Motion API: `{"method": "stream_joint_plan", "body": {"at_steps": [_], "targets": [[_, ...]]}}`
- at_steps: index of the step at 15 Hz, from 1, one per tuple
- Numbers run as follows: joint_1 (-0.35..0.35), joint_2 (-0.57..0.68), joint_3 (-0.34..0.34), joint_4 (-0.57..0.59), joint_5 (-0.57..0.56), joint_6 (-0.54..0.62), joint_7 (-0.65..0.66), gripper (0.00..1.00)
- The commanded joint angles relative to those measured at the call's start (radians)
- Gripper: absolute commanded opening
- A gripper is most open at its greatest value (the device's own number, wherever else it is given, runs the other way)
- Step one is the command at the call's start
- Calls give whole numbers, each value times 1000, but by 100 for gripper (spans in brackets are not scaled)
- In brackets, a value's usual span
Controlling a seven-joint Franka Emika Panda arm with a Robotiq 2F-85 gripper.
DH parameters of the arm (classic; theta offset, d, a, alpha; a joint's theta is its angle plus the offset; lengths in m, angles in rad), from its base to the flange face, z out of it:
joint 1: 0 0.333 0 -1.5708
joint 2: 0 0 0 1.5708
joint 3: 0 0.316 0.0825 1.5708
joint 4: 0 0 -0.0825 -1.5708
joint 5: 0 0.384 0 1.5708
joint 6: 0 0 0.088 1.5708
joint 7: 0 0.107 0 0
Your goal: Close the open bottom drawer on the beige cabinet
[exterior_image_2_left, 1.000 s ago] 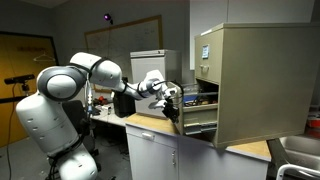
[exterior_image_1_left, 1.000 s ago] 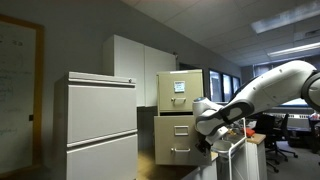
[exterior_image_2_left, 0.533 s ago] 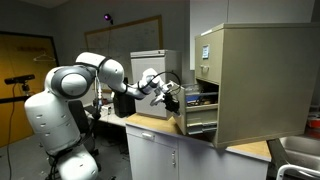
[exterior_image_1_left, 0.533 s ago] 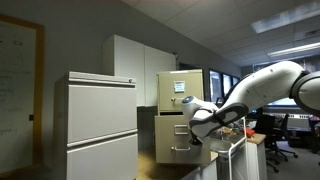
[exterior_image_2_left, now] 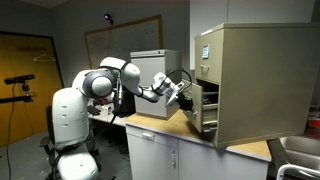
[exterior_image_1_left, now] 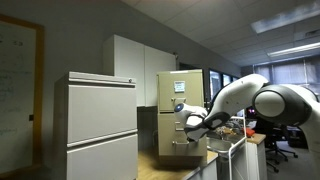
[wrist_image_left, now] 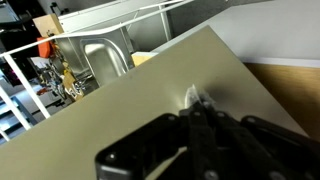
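An office with grey walls and ceiling lights; a wooden-topped counter carries the beige cabinet, and in an exterior view a wider pale cabinet stands beside it. The bottom drawer is the lowest of the stack and juts only a little way out of the cabinet body, not flush with it. The claw is right at the drawer's front face, on the side away from the cabinet, with the arm reaching in slanted downward. In the wrist view the tan drawer front fills the frame and the claw has its dark fingers drawn together, empty, tips against the metal.
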Motion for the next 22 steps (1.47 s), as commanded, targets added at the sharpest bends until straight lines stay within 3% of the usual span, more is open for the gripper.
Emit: {"method": "stream_joint_plan", "body": {"at_steps": [1,12,22], "targets": [[8,173,-76,237,-89,26,2,0],[36,461,-204,603,-137,-95,117,0],[1,625,-199,885,-6,-357,119,0]]}}
